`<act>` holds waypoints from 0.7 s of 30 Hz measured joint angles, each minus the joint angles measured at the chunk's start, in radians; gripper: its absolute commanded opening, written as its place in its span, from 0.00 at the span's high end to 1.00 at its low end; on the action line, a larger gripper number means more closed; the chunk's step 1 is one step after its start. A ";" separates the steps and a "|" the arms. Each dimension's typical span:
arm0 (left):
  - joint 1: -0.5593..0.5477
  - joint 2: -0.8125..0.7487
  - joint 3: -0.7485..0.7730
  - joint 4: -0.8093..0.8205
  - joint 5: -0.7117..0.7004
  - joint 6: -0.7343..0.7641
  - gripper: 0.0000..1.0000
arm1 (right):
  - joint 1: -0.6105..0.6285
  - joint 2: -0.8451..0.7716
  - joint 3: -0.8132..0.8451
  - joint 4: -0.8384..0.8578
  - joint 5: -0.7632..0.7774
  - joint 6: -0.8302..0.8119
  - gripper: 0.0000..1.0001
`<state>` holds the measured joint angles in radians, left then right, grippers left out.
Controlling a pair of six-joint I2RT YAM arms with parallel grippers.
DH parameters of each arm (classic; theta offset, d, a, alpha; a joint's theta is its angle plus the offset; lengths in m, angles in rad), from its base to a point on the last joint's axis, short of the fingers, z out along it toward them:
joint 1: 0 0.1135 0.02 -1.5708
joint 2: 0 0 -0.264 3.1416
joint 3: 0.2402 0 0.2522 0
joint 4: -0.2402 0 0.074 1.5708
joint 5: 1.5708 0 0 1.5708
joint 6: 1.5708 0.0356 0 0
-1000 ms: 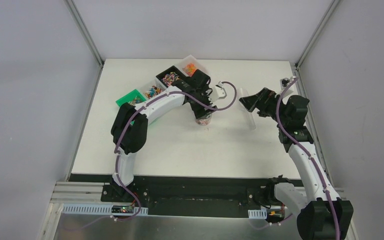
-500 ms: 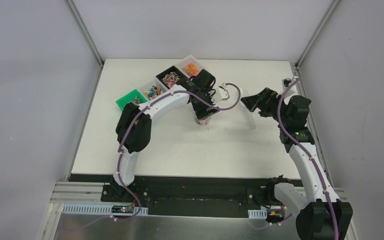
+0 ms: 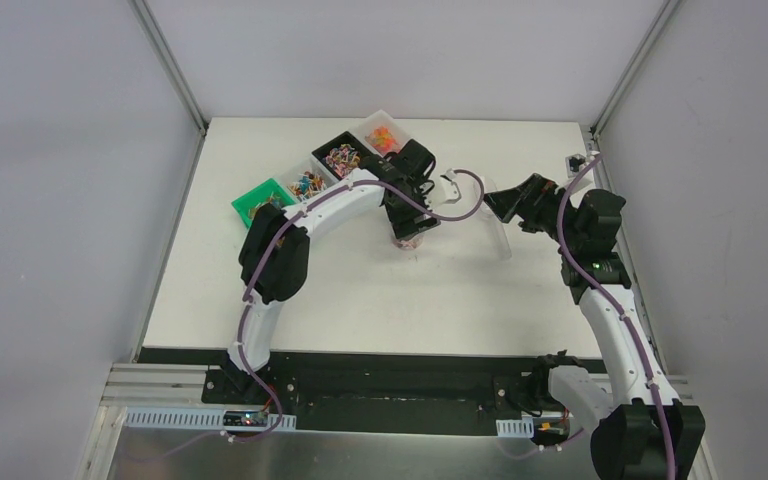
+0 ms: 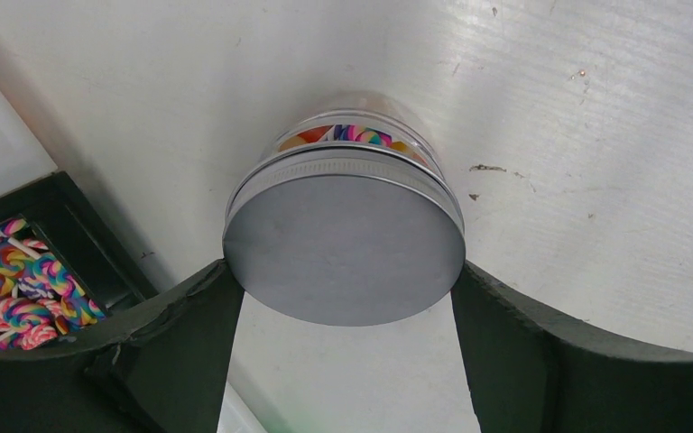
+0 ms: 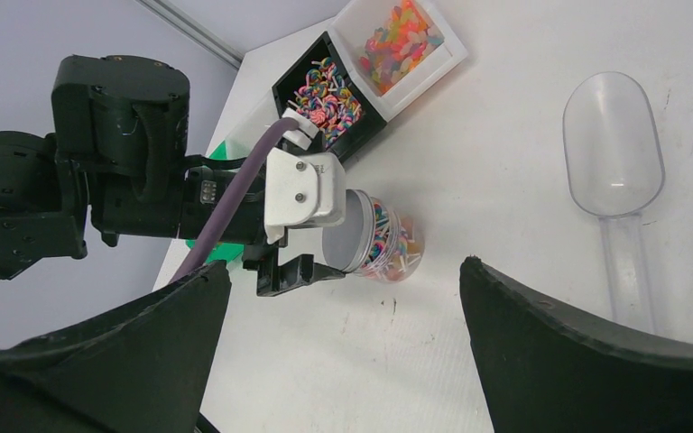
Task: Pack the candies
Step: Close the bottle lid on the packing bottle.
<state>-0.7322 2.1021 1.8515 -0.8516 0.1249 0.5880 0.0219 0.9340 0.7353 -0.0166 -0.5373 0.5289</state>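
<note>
Loose candies [image 3: 341, 156] fill the bins [image 3: 250, 200] toward the far left corner of the worktop [image 3: 360, 300]. To their right, more candies sit in the clear jar [image 5: 392, 245], directly beneath the left gripper [image 4: 343, 271], which is clamped across the jar's metal lid [image 4: 343, 234]. Further right lies the scoop [image 5: 614, 162]. Above it hangs the right gripper [image 3: 508, 200], spread wide and empty. Since a second ago the left wrist has turned on the lid, and the jar has stayed in place.
</note>
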 measured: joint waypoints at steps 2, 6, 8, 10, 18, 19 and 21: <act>-0.002 0.011 0.007 0.000 0.005 0.002 0.22 | 0.000 0.000 0.000 0.000 -0.002 0.000 0.00; -0.002 0.028 0.009 0.000 0.006 0.004 0.04 | -0.003 0.000 0.000 -0.002 -0.001 0.000 0.00; -0.002 0.032 0.010 0.001 0.005 0.008 0.01 | -0.006 0.000 0.000 -0.003 -0.002 0.000 0.00; -0.002 0.033 0.011 0.000 0.005 0.008 0.01 | -0.006 0.000 0.000 -0.003 -0.002 0.001 0.00; -0.002 0.033 0.018 0.013 0.006 0.003 0.01 | -0.007 -0.011 0.000 -0.003 -0.003 0.005 0.00; -0.002 0.033 0.018 0.018 0.006 0.002 0.01 | -0.007 -0.014 0.000 -0.003 -0.003 0.006 0.00; -0.002 0.028 0.018 0.032 0.009 -0.005 0.01 | -0.007 -0.027 0.000 -0.003 -0.004 0.012 0.00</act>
<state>-0.7338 2.1304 1.8698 -0.8196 0.1341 0.5831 0.0147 0.9070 0.7357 -0.0200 -0.5411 0.5407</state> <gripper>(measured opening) 0.991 0.996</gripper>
